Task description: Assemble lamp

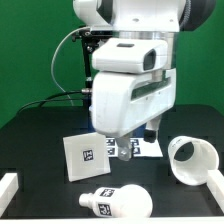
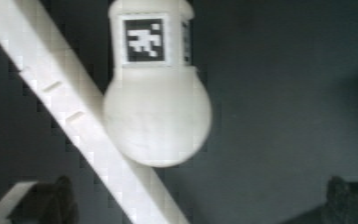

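Note:
The white bulb point(image 1: 115, 200) lies on its side on the black table near the front, its tagged neck toward the exterior view's left. The square base point(image 1: 85, 156) stands behind it and shows one tag. The cone shade point(image 1: 190, 160) lies on its side at the exterior view's right, its opening facing mostly left. My gripper point(image 1: 150, 129) hangs above the table between base and shade and touches nothing. In the wrist view the bulb point(image 2: 155, 100) lies ahead of my gripper point(image 2: 197, 186). The fingers point(image 2: 43, 200) stand wide apart with nothing between them.
The marker board point(image 1: 140, 148) lies flat under the arm. Low white rails stand at the table's front left point(image 1: 8, 186) and front right point(image 1: 214, 196). A long white bar point(image 2: 69, 110) runs slantwise beside the bulb in the wrist view. A green wall stands behind.

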Robot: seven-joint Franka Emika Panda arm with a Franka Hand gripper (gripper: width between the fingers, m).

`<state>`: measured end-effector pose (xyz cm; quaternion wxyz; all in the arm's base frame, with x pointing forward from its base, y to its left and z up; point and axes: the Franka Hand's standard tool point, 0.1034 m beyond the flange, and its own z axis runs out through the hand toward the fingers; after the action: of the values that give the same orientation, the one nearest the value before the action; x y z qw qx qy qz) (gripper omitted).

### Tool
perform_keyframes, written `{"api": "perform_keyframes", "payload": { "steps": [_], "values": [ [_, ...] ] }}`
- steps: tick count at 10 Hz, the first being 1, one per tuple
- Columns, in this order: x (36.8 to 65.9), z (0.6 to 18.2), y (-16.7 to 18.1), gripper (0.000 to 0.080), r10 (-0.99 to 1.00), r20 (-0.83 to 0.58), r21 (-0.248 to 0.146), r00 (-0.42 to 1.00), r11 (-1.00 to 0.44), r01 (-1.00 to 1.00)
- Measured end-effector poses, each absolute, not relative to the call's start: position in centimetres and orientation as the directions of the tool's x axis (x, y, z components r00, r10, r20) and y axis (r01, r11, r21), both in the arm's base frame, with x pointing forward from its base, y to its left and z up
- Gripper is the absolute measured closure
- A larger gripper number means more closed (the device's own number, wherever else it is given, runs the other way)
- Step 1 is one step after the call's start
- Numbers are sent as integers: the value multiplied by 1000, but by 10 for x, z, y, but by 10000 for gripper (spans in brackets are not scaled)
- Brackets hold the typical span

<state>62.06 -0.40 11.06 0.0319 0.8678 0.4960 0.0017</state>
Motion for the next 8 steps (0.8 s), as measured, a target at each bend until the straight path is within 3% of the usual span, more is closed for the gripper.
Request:
{"api": "perform_keyframes", "payload": {
  "steps": [2, 8],
  "values": [
    [642, 100, -11, 100, 857, -19, 65, 515, -513, 856],
    [637, 53, -15, 100, 853, -14, 39, 522, -521, 853]
  ]
}}
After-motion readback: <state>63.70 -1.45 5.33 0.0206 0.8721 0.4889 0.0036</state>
